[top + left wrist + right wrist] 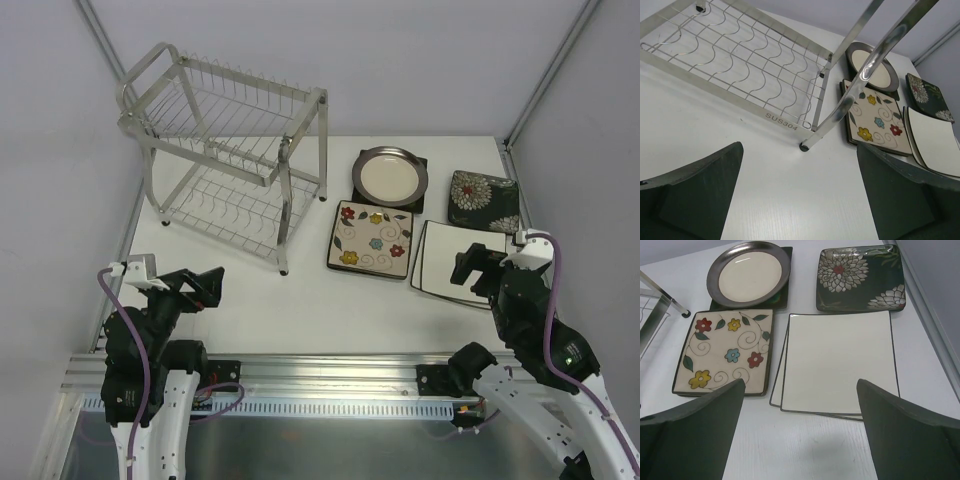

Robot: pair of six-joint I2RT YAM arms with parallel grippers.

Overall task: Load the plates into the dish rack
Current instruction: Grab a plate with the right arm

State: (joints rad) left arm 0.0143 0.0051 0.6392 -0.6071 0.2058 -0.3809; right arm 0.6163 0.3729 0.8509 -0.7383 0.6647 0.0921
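Note:
The silver wire dish rack stands empty at the back left; its lower shelf shows in the upper left of the left wrist view. The plates lie flat to its right: the round cream grey-rimmed one on a dark square plate, the flowered cream square, the dark white-bloom square, and two stacked white black-rimmed squares. My left gripper is open and empty, near the rack's front leg. My right gripper is open and empty over the near edge of the white plates.
The table's right edge has a raised rail just beyond the white and bloom plates. A rack foot stands ahead of my left gripper. Grey walls enclose the back and sides. The metal mounting rail runs along the near edge.

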